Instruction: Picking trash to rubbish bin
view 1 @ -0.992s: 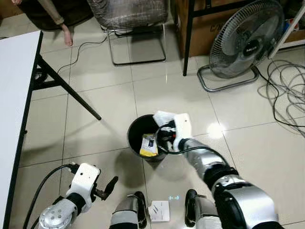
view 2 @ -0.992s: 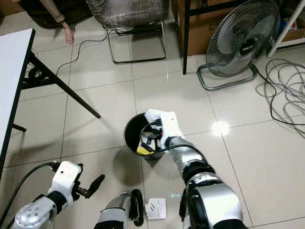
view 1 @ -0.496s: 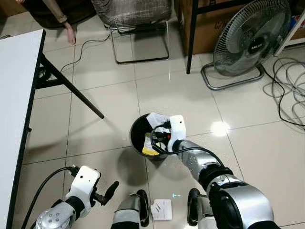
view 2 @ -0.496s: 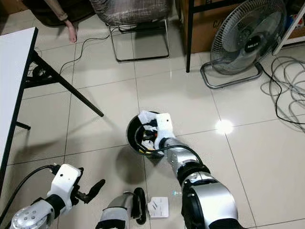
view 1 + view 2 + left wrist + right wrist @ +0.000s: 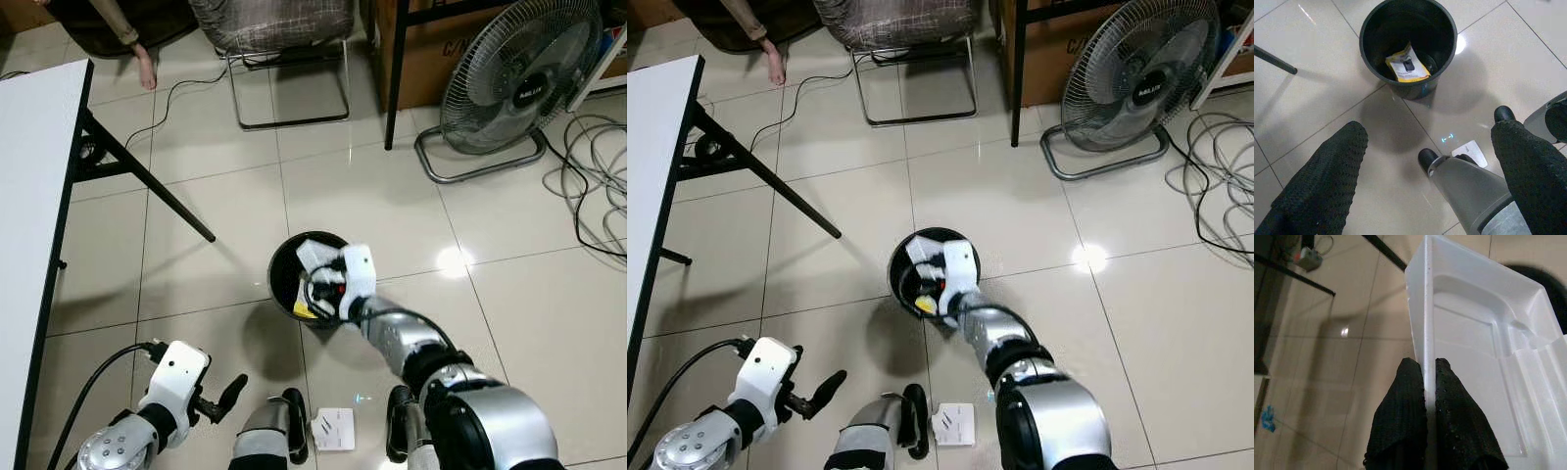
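Right gripper, jaws clenched on a white plastic tray over the bin; released off-centre, it could catch the rim and fall to the floor.

Hidden, cropped and unreadable parts around the bin and the two grippers.

The right gripper reaches into the black bin, and its dark fingers show beside the white wrist housing, while the white plastic tray pinched between its fingers runs past the picture's edge on the far side of the jaws. The yellow packet beyond the left gripper carries print too small to read. A person's foot is cut off at the frame's top, and the white paper between the robot's feet shows marks too small to tell.
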Motion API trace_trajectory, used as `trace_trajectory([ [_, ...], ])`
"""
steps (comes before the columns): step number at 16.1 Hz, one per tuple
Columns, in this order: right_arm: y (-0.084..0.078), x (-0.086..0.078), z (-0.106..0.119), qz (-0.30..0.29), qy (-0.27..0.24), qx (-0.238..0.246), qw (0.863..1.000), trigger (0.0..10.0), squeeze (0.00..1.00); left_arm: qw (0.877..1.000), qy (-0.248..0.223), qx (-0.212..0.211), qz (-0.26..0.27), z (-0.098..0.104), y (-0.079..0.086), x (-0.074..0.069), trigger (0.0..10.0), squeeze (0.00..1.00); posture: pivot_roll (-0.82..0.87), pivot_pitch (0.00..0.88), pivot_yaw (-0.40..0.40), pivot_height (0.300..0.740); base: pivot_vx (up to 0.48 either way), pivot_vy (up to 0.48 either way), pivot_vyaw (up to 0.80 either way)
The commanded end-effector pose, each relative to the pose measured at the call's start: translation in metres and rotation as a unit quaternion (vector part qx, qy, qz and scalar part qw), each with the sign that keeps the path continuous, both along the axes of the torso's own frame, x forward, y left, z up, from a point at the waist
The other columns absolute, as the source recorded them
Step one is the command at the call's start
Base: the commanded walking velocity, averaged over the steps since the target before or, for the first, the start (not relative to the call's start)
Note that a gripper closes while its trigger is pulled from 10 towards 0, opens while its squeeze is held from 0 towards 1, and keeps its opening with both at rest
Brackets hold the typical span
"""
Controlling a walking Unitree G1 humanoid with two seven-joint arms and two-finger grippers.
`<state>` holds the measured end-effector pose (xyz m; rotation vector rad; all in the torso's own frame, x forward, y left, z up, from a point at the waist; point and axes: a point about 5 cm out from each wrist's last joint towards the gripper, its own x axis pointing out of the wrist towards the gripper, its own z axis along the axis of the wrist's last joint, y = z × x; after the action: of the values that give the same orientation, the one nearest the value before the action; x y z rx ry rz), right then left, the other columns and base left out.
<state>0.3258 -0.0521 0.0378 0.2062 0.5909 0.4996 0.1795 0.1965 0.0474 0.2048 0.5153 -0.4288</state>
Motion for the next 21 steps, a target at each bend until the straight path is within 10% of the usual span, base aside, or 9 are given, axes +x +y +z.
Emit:
trace_trajectory([
  [1,0.009,-0.014,-0.015,0.008,0.035,0.002,0.999,10.0,0.0,1.0,0.015,0.008,-0.002,-0.002,0.004,-0.006,10.0,0.0,0.14,0.332,0.181,0.74,0.0,0.0,0.0],
  [12,0.021,-0.004,0.003,0.017,-0.001,0.034,0.999,10.0,0.0,1.0,0.019,0.009,-0.004,-0.001,0.002,-0.007,10.0,0.0,0.14,0.339,0.184,0.74,0.0,0.0,0.0],
  [13,0.021,-0.004,0.004,0.017,-0.003,0.034,0.999,10.0,0.07,1.0,0.02,0.009,-0.004,-0.001,0.002,-0.007,10.0,0.0,0.14,0.339,0.184,0.74,0.0,0.0,0.0],
  [14,0.022,-0.003,0.005,0.015,-0.001,0.05,0.999,10.0,1.0,1.0,0.02,0.009,-0.004,-0.001,0.002,-0.007,10.0,0.0,0.14,0.339,0.184,0.74,0.0,0.0,0.0],
  [21,0.036,-0.001,0.018,0.041,-0.028,0.096,0.994,10.0,1.0,1.0,0.021,0.011,-0.004,-0.002,0.002,-0.007,10.0,0.0,0.14,0.341,0.186,0.74,0.0,0.0,0.0],
])
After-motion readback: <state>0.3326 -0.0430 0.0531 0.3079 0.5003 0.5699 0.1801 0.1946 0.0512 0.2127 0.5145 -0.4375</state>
